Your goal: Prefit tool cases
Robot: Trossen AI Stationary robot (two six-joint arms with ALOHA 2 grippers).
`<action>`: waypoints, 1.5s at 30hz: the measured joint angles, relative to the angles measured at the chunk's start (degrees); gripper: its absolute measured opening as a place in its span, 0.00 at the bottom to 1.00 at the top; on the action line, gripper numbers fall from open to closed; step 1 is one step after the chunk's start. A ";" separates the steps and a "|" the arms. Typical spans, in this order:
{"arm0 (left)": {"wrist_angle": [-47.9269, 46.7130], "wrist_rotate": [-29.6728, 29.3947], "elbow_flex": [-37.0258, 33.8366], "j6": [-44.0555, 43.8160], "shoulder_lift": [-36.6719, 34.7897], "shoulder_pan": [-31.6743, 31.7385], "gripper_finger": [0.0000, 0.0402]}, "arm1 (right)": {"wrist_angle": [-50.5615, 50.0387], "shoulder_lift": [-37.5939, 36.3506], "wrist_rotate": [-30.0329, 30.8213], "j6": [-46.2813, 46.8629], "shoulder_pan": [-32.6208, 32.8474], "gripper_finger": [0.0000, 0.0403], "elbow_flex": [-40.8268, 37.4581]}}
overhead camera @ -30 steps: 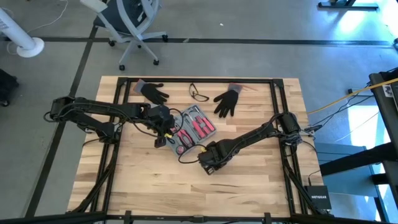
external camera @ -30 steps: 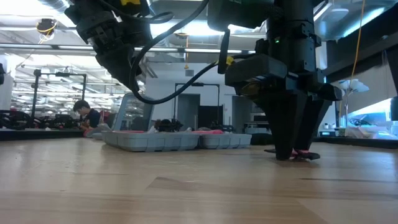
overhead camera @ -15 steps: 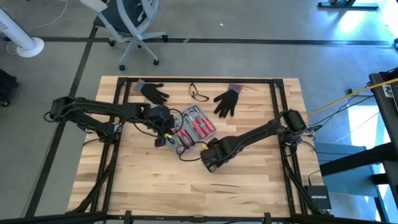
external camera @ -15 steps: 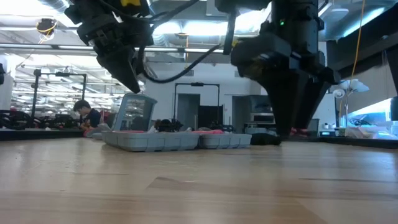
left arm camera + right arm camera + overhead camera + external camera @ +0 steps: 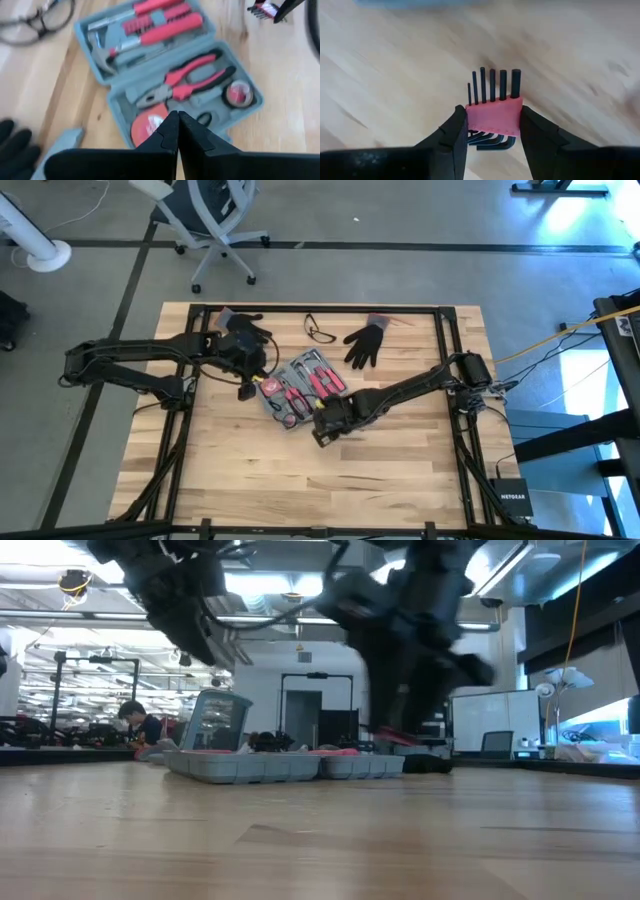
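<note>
The tool case (image 5: 300,385) lies open on the wooden table, both blue-grey halves flat. Red-handled pliers, a hammer, a tape measure and screwdrivers sit in its recesses (image 5: 175,75). My left gripper (image 5: 177,125) is shut and empty, hovering above the case's left corner (image 5: 247,385). My right gripper (image 5: 493,114) hangs at the case's near corner (image 5: 322,425), shut on a set of black hex keys in a red holder (image 5: 494,116). That set also shows in the left wrist view (image 5: 265,9). My right gripper pinches the red holder's two short sides (image 5: 472,120) between its two fingers. The fingers (image 5: 530,125) come steeply from above. The straight ends of the keys (image 5: 492,85) stick out past the fingertips. The set hangs clear of the table.
Two black gloves (image 5: 245,328) (image 5: 365,340) and a pair of glasses (image 5: 320,330) lie along the table's far edge. A small grey piece (image 5: 62,147) lies beside the case's left corner. Bare wood stretches across the near half of the table (image 5: 300,480).
My right gripper has lifted the hex key set off the table and carried it toward the left, up to the case's near corner. My left gripper, still shut, has risen and drawn back toward the table's left and far edges.
</note>
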 joint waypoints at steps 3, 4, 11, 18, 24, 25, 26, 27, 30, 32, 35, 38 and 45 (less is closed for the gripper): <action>-3.49 0.03 -0.02 -0.20 0.01 0.78 0.00 | 5.45 0.00 0.38 -1.54 -1.96 0.36 0.02; -4.11 0.04 -0.10 -0.20 0.04 0.80 0.00 | 7.16 0.00 0.42 -2.00 -2.73 0.36 0.02; -0.76 2.75 -5.57 -3.76 -0.19 -1.38 0.00 | 16.74 0.00 0.38 -5.64 -8.56 0.36 0.02; 6.17 5.93 -14.34 -10.85 -1.43 -4.23 0.00 | 24.41 0.00 -2.01 -9.70 -12.02 0.36 0.02; 13.38 6.08 -20.81 -17.06 -4.75 -6.14 0.00 | 27.78 0.12 -3.80 -12.79 -12.89 0.36 0.02; 14.96 6.24 -21.98 -18.43 -5.35 -6.44 0.00 | 28.55 0.15 -4.21 -13.22 -12.88 0.36 0.02; 16.40 6.38 -23.10 -19.90 -6.11 -6.75 0.00 | 29.29 0.15 -4.20 -13.46 -12.88 0.36 0.02; 17.70 6.51 -24.05 -21.33 -6.71 -7.07 0.00 | 29.96 0.15 -3.92 -13.72 -12.87 0.36 0.02; 18.64 6.70 -26.07 -24.25 -8.42 -7.82 0.00 | 31.84 0.17 -3.69 -15.30 -13.19 0.36 0.02; 16.55 6.62 -27.01 -25.22 -9.11 -8.26 0.00 | 32.26 0.17 -4.74 -16.12 -13.53 0.36 0.02; 15.32 6.61 -28.51 -26.30 -10.39 -8.93 0.00 | 31.91 0.79 -5.37 -16.61 -14.01 0.36 0.04; 15.09 6.61 -30.22 -29.10 -11.73 -9.62 0.00 | 31.72 2.00 -6.42 -16.72 -14.11 0.36 0.04; 16.20 6.26 -30.65 -33.48 -12.83 -11.64 0.00 | 31.31 4.21 -10.02 -16.01 -13.92 0.36 0.20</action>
